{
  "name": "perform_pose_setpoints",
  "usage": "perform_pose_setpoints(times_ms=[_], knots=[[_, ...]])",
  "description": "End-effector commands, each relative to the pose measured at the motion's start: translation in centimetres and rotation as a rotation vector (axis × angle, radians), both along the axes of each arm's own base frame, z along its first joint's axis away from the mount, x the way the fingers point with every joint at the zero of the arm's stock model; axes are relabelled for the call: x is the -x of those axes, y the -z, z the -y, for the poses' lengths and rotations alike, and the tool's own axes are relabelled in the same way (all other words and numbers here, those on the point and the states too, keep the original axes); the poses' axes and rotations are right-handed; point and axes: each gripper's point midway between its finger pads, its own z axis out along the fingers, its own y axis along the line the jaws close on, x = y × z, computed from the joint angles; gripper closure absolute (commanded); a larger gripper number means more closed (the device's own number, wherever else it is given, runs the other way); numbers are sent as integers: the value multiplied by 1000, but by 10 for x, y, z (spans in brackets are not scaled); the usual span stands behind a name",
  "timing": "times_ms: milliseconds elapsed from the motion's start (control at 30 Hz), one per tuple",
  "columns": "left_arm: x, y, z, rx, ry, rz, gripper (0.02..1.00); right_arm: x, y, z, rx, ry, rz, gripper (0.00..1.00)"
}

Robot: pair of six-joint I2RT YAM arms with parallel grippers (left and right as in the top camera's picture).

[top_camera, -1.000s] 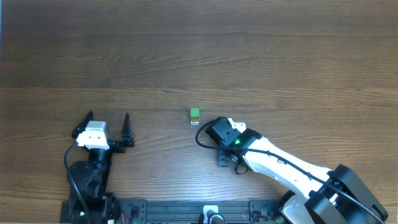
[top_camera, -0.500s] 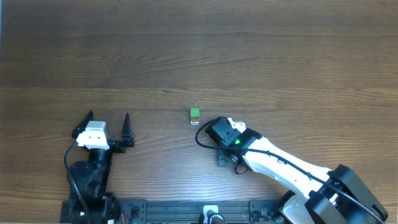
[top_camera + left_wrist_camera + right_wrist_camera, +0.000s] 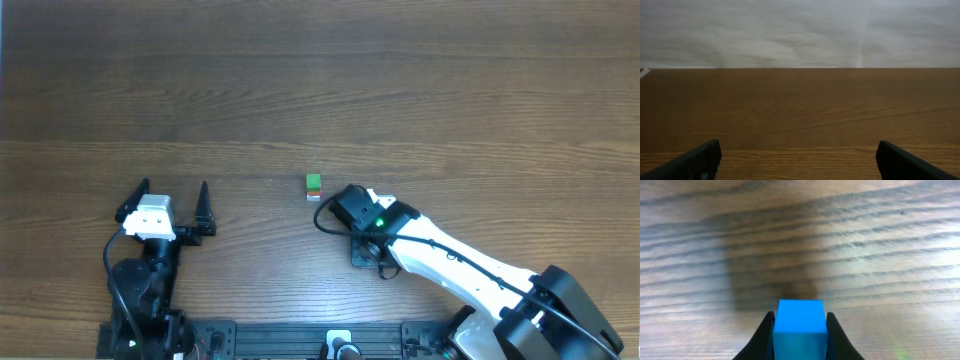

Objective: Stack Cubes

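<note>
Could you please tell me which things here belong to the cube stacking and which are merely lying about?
Belonging to the job:
- blue cube, gripped in the right claw
- green cube, on top of a small stack just beyond that claw

Just there:
- left claw, open, holding nothing, off to the side
- wooden table itself

Overhead: straight down on whole tabletop (image 3: 320, 80). Left wrist: low, level across it toward, seemingly, a pale wall (image 3: 800, 30). Right wrist: close, steeply down onto same wood.
</note>
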Motion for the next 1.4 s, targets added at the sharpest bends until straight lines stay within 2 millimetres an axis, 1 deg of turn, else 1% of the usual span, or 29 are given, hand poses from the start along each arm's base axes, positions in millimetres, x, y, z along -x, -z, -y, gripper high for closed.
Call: perform_pose_setpoints(times_ms=[33,100,133,200,267,400,467,567,700,767,833,1000,1100,1400], knots=[[0,1,0,-10,4,2,18,-31,-39,-19,-26,4,81,989],[0,1,0,-10,4,2,18,-41,-58,-28,-47,-10,105,991],[0,1,0,-10,4,2,18,-48,-72,-35,-65,-19,127,991],[0,1,0,-10,4,2,18,-56,-92,-42,-88,-24,153,989],[0,1,0,-10,4,2,18,-63,-114,-48,-106,-22,180,989],[0,1,0,-10,4,2,18,-75,-150,-56,-118,-18,213,989],[0,1,0,-10,4,2,20,-81,-165,-60,-119,-17,218,989],[0,1,0,-10,4,2,18,-90,-178,-71,-114,-21,212,989],[0,1,0,-10,4,2,18,-104,-180,-86,-100,-23,195,991],[0,1,0,-10,4,2,18,-110,-176,-93,-94,-23,186,989],[0,1,0,-10,4,2,18,-115,-168,-99,-87,-19,165,989],[0,1,0,-10,4,2,18,-116,-142,-108,-69,-15,93,989],[0,1,0,-10,4,2,18,-116,-134,-110,-58,-16,76,989],[0,1,0,-10,4,2,18,-118,-129,-122,-73,-35,91,989]])
